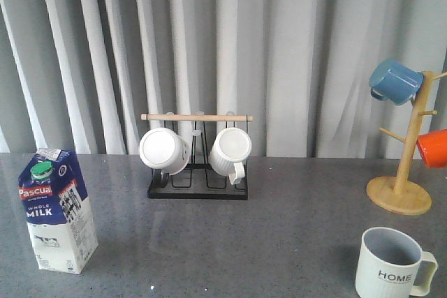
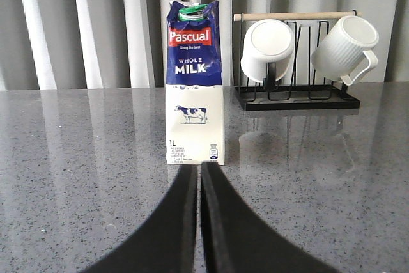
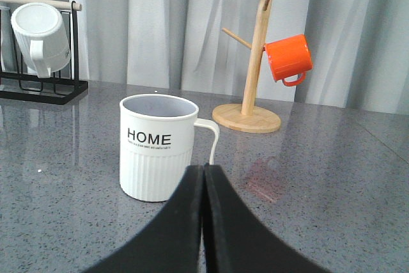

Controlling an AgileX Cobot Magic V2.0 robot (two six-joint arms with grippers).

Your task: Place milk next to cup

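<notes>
While the milk carton [image 1: 57, 211] stands upright at the near left of the grey speckled table [image 1: 279, 228], the HOME cup [image 1: 391, 264] sits upright far across at the near right, so the two are well apart. From the front, neither arm shows. The carton's blue panel with the red Pascual band and green cap faces forward and slightly right; the cup's handle points right and its grey inside is visible.

Seen from the left wrist, the left claw [image 2: 199, 169] is clenched, its black fingers pressed together with only a thin seam between them, and it grasps nothing. Its tips sit just short of the carton's base, pointing at the white lower panel with the cow print.

Seen from the right wrist, the right claw [image 3: 203, 171] is likewise clenched and empty, its tips close in front of the cup's smooth lower wall, a little toward the handle side.

Behind, at the table's middle, a black wire rack [image 1: 198, 188] with a wooden top bar holds two white mugs [image 1: 163, 151] tipped on their sides. At the far right, a wooden mug tree [image 1: 403, 186] carries a blue mug [image 1: 395, 82] high up and an orange mug [image 1: 433, 149] lower down.
</notes>
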